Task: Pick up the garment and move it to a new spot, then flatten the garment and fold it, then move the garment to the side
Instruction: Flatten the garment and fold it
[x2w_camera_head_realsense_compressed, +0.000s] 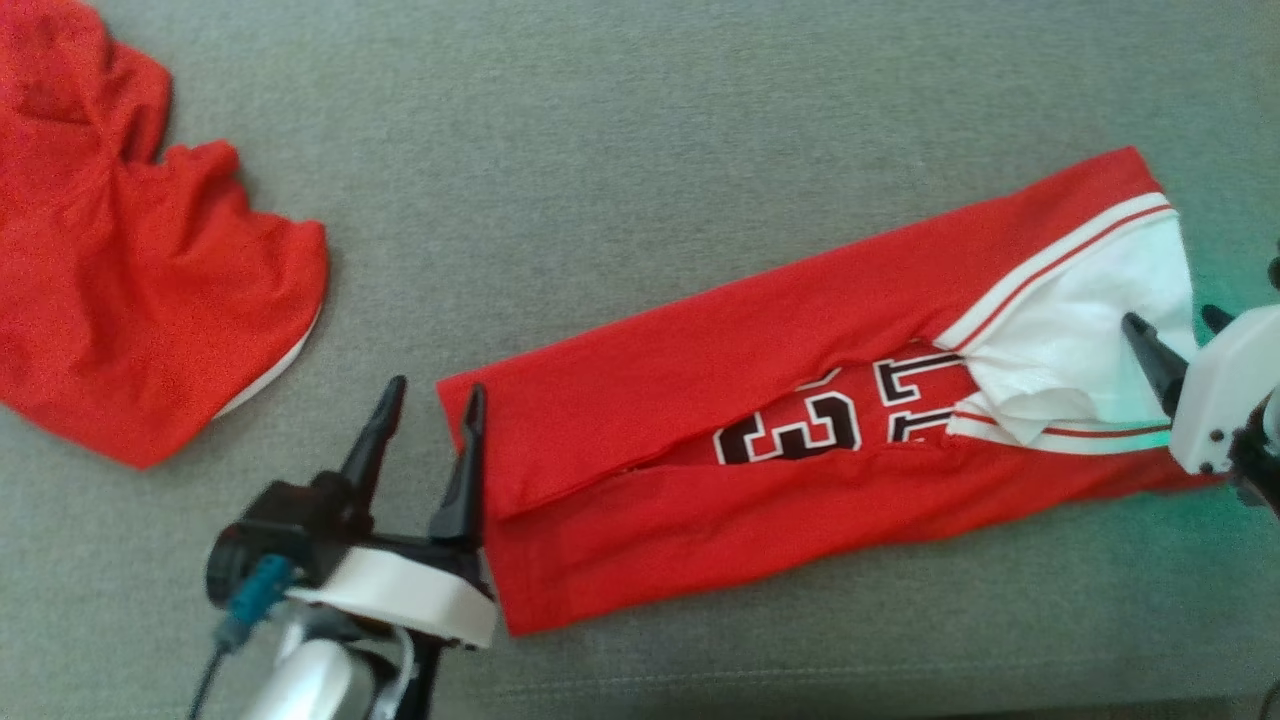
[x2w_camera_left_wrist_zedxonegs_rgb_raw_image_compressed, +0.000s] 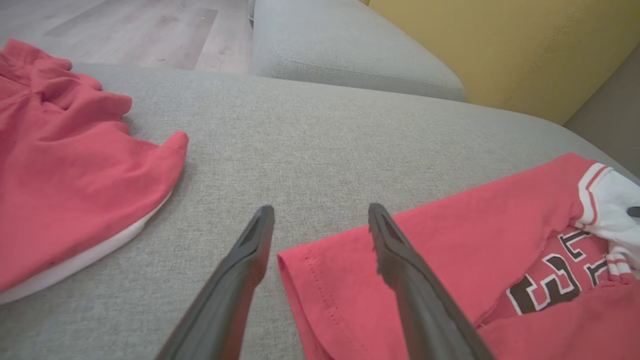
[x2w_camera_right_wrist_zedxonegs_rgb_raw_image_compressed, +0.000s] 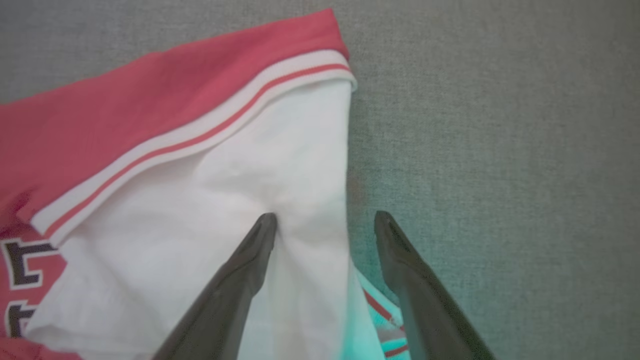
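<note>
Both grippers stand wide open and empty. The left gripper (x2w_camera_head_realsense_compressed: 437, 388) straddles the hem corner of the red jersey (x2w_camera_head_realsense_compressed: 720, 360), with one finger over red cloth and the other over bare cushion just beside the hem. The right gripper (x2w_camera_head_realsense_compressed: 1170, 318) sits at the jersey's opposite end, one finger over the white sleeve fabric (x2w_camera_head_realsense_compressed: 1090, 300) and the other just off the jersey's edge. The left gripper's fingertips do not press the cloth; they hover above it. You cannot tell from these views whether either of the right gripper's fingertips presses the cloth.

The jersey lies as a long band, its two long sides turned in over the number print (x2w_camera_head_realsense_compressed: 800, 425), which shows through the gap between them.

Note three likely risks:

- **Top layer only.** If either gripper closes on just the top layer, lifting would probably peel a turned-in side open and undo the band.
- **Loose sleeve.** The sleeve fabric is loose and puckered, so a pinch there may gather slack, not the jersey's body. That end would then sag or slip.
- **Uneven ends.** If the two ends rise unevenly, the band will probably twist.

Beyond the jersey's hem end, well apart from it, a second red garment (x2w_camera_head_realsense_compressed: 130, 290) lies crumpled. A wide sweep that way could drag into it. Everything rests on the grey sofa cushion (x2w_camera_head_realsense_compressed: 640, 120), whose weave a low finger could snag.
</note>
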